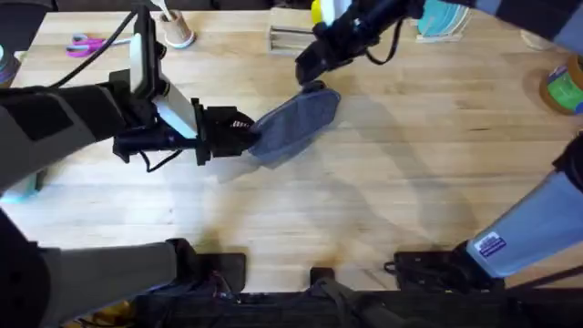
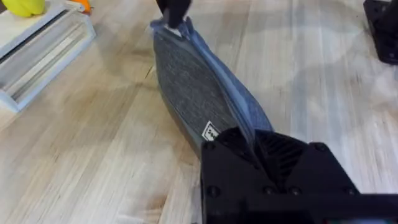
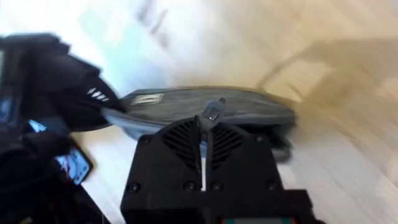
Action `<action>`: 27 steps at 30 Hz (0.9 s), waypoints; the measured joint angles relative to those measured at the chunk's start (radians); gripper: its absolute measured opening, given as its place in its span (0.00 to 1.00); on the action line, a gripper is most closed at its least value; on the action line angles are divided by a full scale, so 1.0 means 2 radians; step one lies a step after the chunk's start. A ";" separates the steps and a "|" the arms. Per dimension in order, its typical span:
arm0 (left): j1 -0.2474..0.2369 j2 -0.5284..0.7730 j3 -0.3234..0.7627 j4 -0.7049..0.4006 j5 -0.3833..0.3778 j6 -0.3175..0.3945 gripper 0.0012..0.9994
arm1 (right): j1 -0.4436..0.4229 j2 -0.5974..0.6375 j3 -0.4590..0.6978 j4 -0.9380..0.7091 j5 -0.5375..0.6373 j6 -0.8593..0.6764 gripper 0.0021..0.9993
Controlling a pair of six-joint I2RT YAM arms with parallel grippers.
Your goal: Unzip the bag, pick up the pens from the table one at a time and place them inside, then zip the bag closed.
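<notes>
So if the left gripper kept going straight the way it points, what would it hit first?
The bag: the left gripper is already at its near end, with the right gripper at the far end.

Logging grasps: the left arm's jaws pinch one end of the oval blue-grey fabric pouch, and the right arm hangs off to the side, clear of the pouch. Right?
Not quite. The left gripper does pinch one end of the oval blue-grey fabric pouch, but the right gripper isn't clear: in the right wrist view its jaws are shut on the small metal zipper pull.
</notes>
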 joint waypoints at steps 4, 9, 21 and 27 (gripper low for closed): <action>-0.003 0.000 0.000 0.000 -0.003 0.000 0.04 | -0.041 0.000 -0.005 0.000 0.003 0.003 0.03; -0.003 0.000 0.000 0.001 -0.008 0.000 0.04 | -0.082 0.004 -0.007 0.001 0.004 0.011 0.03; -0.009 0.000 -0.001 0.001 -0.016 0.000 0.04 | -0.133 0.106 -0.007 0.000 -0.017 0.059 0.03; -0.009 0.000 -0.001 0.002 -0.019 0.000 0.04 | -0.138 0.136 -0.006 0.006 -0.036 0.096 0.03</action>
